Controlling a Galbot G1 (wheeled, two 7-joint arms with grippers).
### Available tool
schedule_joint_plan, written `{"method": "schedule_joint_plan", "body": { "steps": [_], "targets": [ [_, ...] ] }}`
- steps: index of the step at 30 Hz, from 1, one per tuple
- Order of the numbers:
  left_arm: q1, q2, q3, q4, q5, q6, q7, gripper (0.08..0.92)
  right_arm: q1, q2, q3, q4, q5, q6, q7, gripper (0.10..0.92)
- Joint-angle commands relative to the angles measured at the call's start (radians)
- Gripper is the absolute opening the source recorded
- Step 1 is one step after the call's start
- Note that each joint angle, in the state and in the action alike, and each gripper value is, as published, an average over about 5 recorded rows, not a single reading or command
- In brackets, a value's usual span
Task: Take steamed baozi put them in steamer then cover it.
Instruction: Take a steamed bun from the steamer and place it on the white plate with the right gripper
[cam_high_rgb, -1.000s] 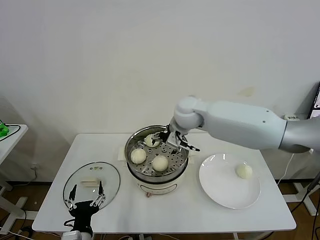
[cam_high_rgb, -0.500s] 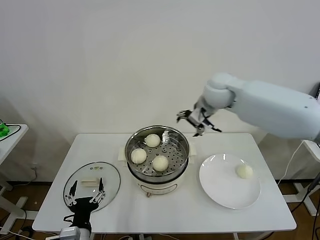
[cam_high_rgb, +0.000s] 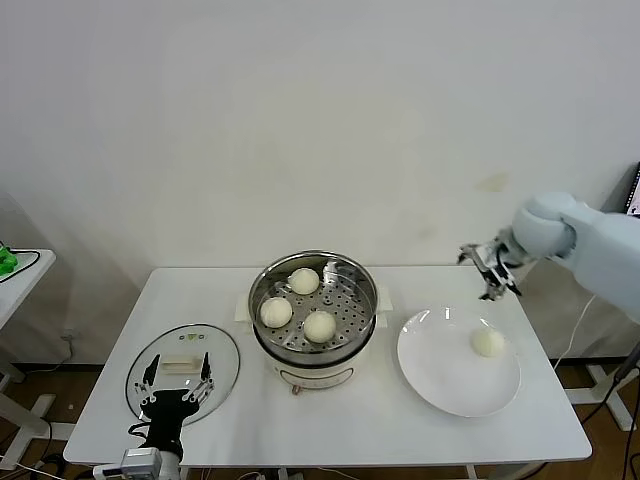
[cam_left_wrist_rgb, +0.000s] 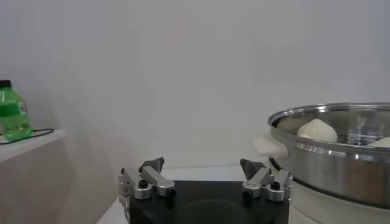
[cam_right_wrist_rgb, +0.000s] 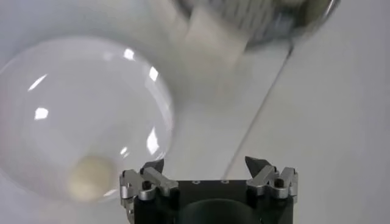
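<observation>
Standing against a pale wall (cam_high_rgb: 300, 120), white table (cam_high_rgb: 330, 420).

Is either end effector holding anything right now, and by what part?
Nothing is held. The right end effector hangs open above the plate; the left end effector is open and empty over the glass lid.

White plate (cam_high_rgb: 440, 385), glass lid (cam_high_rgb: 160, 385), green bottle (cam_left_wrist_rgb: 13, 111), white table (cam_high_rgb: 350, 425).

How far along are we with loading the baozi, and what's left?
Done: three baozi sit in the steamer. In hand: nothing; the right gripper is open and empty above the plate's far edge, near the last baozi. Left: move that bun, then fit the glass lid, which lies on the table by the open left gripper.
</observation>
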Motion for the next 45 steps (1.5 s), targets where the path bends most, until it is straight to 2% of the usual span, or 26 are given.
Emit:
{"method": "schedule_joint_plan", "body": {
  "steps": [1,14,45],
  "targets": [
    [0.003,0.016,-0.001,-0.001,0.001,-0.002,0.0,0.823,-0.223,-0.095,0.129,-0.041,-0.045,-0.088,0.03,0.823],
    [0.03,-0.008,-0.013,0.003,0.021,-0.013,0.003,0.823,-0.46,-0.009,0.327,-0.193,-0.037,-0.05,0.001,0.823],
    [0.046,-0.031,-0.022,0.009,0.027,-0.021,0.004,0.823,-0.467,0.155,0.347,-0.331,-0.112,-0.037,0.004,0.823]
  ]
}}
